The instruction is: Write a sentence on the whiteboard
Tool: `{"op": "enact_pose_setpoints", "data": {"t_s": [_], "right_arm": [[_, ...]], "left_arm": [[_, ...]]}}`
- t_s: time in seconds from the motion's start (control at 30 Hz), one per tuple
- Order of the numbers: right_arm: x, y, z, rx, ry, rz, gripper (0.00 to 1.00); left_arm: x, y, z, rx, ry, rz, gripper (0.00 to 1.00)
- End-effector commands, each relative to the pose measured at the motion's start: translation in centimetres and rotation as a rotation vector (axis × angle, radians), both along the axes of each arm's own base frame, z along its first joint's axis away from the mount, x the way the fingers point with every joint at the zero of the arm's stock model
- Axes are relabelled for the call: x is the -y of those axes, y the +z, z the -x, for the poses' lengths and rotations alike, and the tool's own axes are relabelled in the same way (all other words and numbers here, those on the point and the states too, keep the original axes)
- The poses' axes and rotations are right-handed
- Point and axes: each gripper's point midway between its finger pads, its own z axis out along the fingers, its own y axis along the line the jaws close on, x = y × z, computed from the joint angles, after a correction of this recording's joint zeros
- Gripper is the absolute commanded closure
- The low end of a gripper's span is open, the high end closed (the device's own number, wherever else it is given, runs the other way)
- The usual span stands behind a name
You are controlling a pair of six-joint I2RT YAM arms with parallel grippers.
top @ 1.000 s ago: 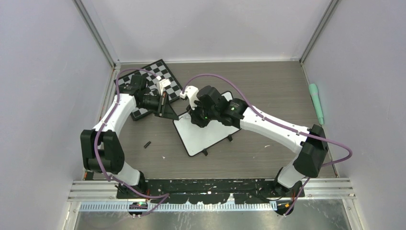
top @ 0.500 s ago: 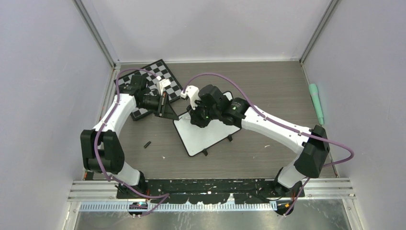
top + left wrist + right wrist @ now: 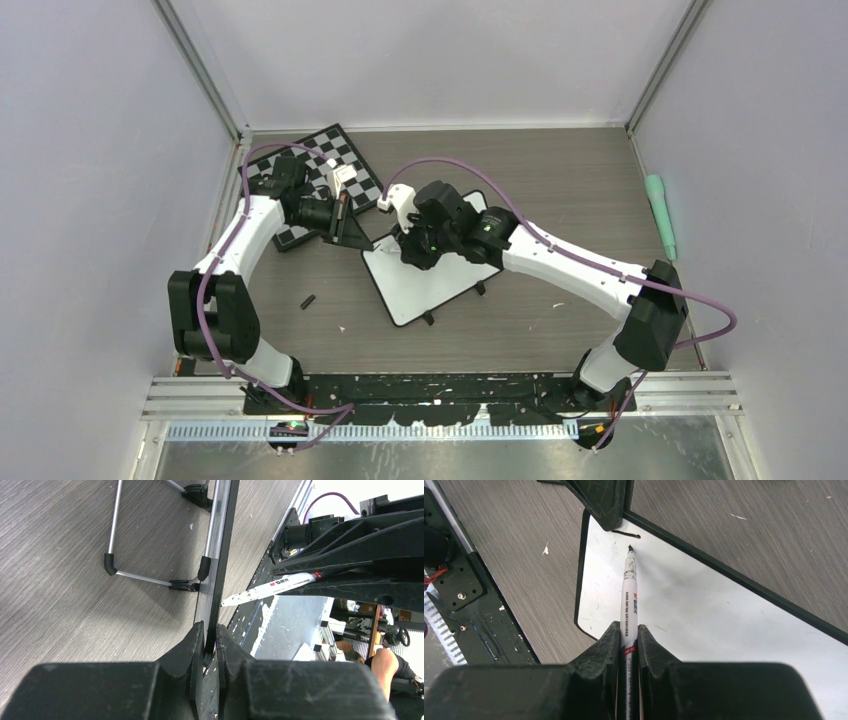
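The left arm is reaching far along the left side, elbow bent. Its wrist is turning in toward the middle, and the left gripper (image 3: 210, 635) is pinching the whiteboard's (image 3: 425, 285) far-left corner edge-on between closed fingers. The right arm is stretching from the near right across to the centre. The right gripper (image 3: 629, 630) is clamping the marker (image 3: 629, 595) tight and pointing it down at the board. The tip is sitting beside a short dark line (image 3: 626, 534) close to the pinched corner. I cannot tell whether the tip is touching.

The one whiteboard is lying askew at the table's (image 3: 560, 180) centre. One chessboard (image 3: 335, 150) is lying far left, one green pen-shaped thing (image 3: 660, 215) by the right wall, and one small black piece (image 3: 308, 300) left of the board. Two arms are working with one marker.
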Motion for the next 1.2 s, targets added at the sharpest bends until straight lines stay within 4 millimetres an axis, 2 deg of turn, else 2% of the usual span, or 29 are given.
{"op": "enact_pose_setpoints", "data": {"t_s": [0.0, 0.4, 0.53, 0.7, 0.97, 1.17], "right_arm": [[-0.1, -0.5, 0.3, 0.005, 0.014, 0.005, 1.0], [0.4, -1.1, 2.3, -0.023, 0.067, 0.018, 1.0], [0.3, 0.8, 2.1, 0.003, 0.061, -0.02, 1.0], [0.9, 3.0, 0.6, 0.03, 0.005, -0.081, 1.0], [0.8, 1.4, -0.2, 0.017, -0.02, -0.041, 1.0], [0.2, 1.3, -0.5, 0.01, -0.015, -0.045, 1.0]], "left_arm": [[0.0, 0.6, 0.4, 0.026, -0.007, -0.018, 1.0], [-0.1, 0.6, 0.5, 0.026, -0.006, -0.023, 1.0], [-0.1, 0.6, 0.5, 0.029, -0.006, -0.023, 1.0], [-0.1, 0.7, 0.6, 0.028, -0.008, -0.019, 1.0], [0.0, 0.7, 0.5, 0.028, -0.007, -0.016, 1.0], [0.0, 0.7, 0.5, 0.031, -0.008, -0.016, 1.0]]}}
